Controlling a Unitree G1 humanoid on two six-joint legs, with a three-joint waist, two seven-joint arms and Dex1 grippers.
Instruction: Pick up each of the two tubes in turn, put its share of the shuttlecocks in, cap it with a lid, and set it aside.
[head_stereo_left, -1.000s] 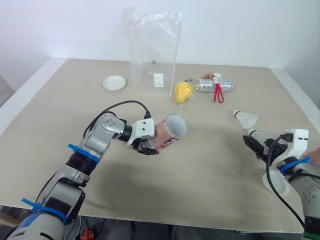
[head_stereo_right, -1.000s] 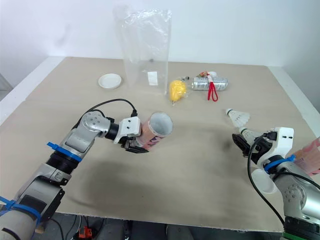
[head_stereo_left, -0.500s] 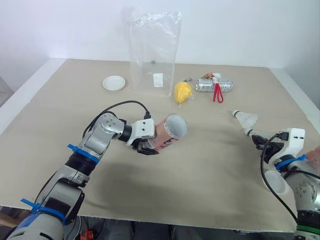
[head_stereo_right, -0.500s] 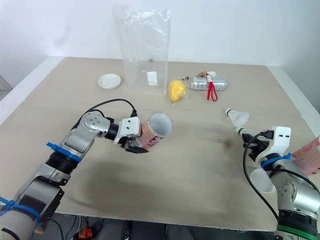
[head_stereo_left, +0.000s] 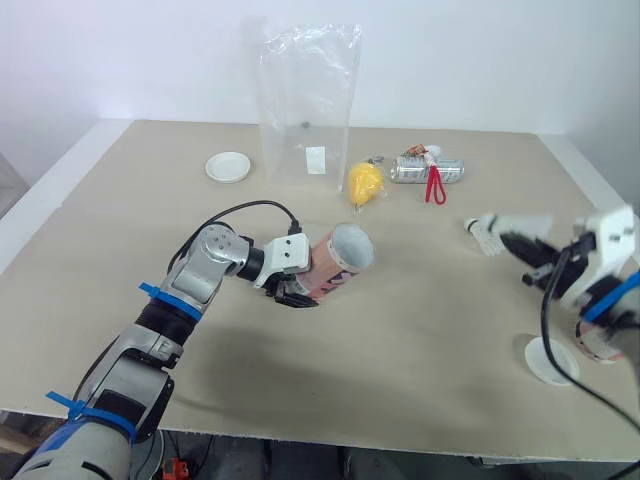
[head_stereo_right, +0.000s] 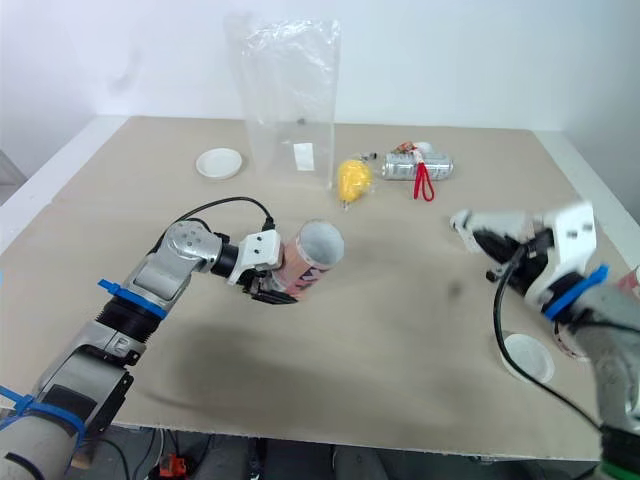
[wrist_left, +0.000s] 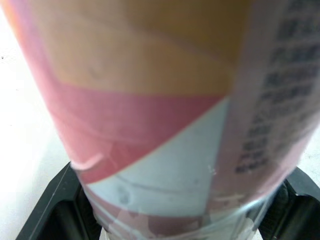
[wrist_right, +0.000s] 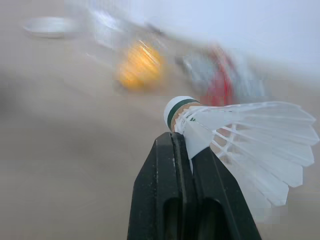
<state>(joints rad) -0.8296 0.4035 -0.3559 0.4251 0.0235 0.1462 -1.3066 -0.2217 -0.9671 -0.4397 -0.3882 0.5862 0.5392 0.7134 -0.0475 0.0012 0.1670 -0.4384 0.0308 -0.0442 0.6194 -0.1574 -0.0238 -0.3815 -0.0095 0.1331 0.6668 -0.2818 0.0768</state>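
Both my grippers are clamped: the left gripper on a pink, orange and white printed tube, open mouth tilted up, near the desk's middle; the right gripper on a white-feathered, green-banded shuttlecock near the right edge.

A glossy cylindrical tube, printed in bands of orange, pink and pale blue with a lilac strip of small dark lettering down one side, sits clamped in the left gripper. The gripper's two black fingers press against opposite sides of the tube. A pale tabletop shows past one edge, blurred.
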